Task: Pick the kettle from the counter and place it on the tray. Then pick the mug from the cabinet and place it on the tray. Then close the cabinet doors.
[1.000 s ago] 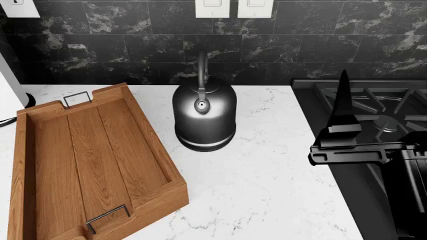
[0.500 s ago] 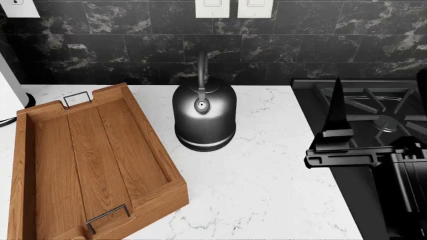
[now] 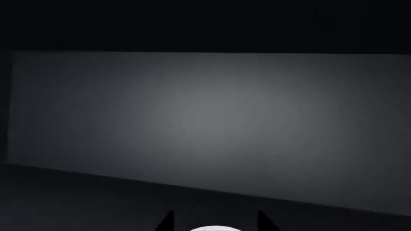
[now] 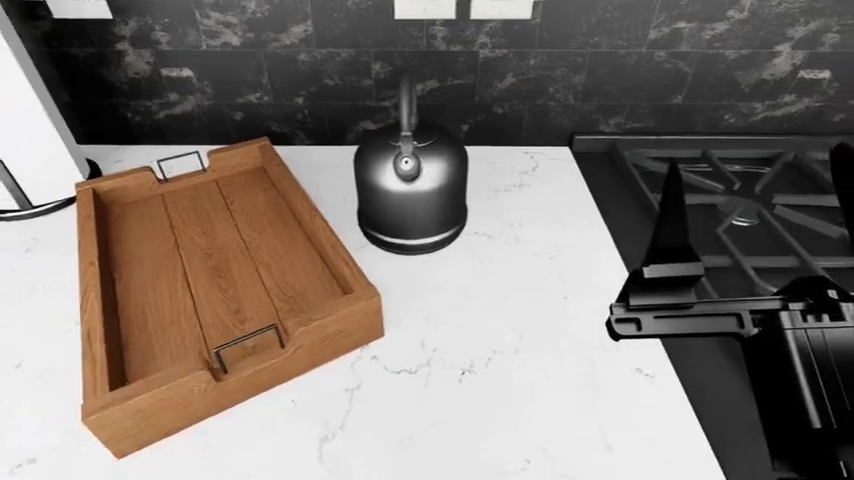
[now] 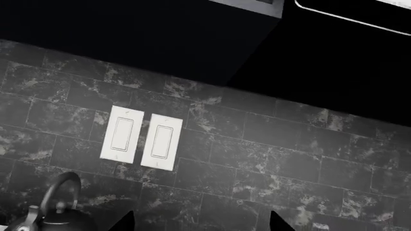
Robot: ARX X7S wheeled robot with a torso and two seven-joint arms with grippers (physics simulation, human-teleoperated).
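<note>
The shiny grey kettle (image 4: 410, 195) stands upright on the white marble counter (image 4: 507, 340), near the dark backsplash. Its handle and top also show in the right wrist view (image 5: 55, 211). The brown wooden tray (image 4: 147, 400) lies empty to the kettle's left, a wire handle at each short end. My right gripper (image 4: 755, 190) hovers over the hob, right of the kettle, open and empty; its tips stand wide apart in the right wrist view (image 5: 200, 222). My left gripper (image 3: 215, 222) faces a dark grey panel with its tips apart. The mug and cabinet show partly in the left wrist view.
A black gas hob (image 4: 627, 190) adjoins the counter on the right. A tall white object (image 4: 27, 110) and a black cable (image 4: 34, 208) are at the far left. Two white wall switches (image 5: 138, 137) sit on the black backsplash (image 4: 267, 90).
The head view has shifted, so the tray and kettle now sit higher and smaller in it, with more front counter showing. My right gripper moved slightly left.
</note>
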